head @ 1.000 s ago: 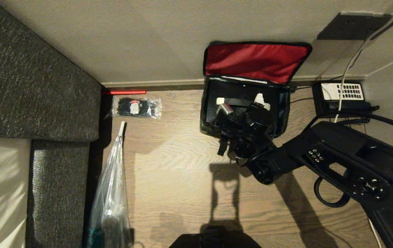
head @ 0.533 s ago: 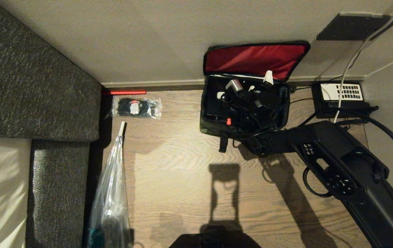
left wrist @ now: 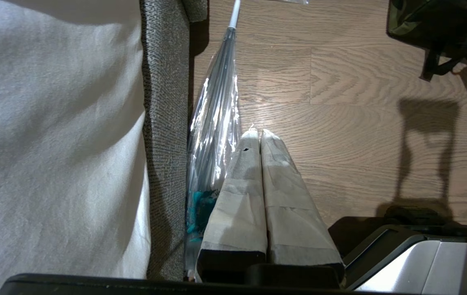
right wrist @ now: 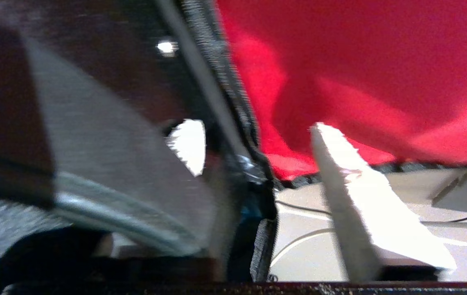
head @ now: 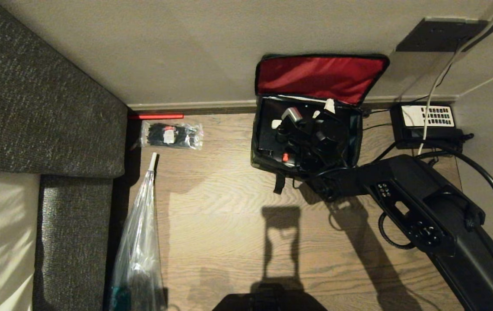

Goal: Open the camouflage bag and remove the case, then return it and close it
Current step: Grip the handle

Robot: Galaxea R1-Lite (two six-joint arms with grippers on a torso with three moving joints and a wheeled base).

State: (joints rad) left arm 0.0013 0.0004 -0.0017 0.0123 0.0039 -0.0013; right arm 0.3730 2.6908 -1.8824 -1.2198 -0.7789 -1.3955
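Fingers of right gripper [head: 310,110] spread about halfway, tips down inside the open camouflage bag [head: 253,147] and aimed toward its back rim. No hold on anything to be made out. Just beneath, the case [head: 268,138], black, seated in the bag, red button [head: 285,157] showing near the front edge. Red-lined lid [head: 319,77] thrown back against the wall. Left gripper [left wrist: 260,135] parked high beside the sofa, fingers pressed together, empty. Likely step: reaching for the case handle to lift it out, though a case just put back would look alike. Next, if lifting: centre over the handle, close fully, then pull straight up clear of the fabric walls.
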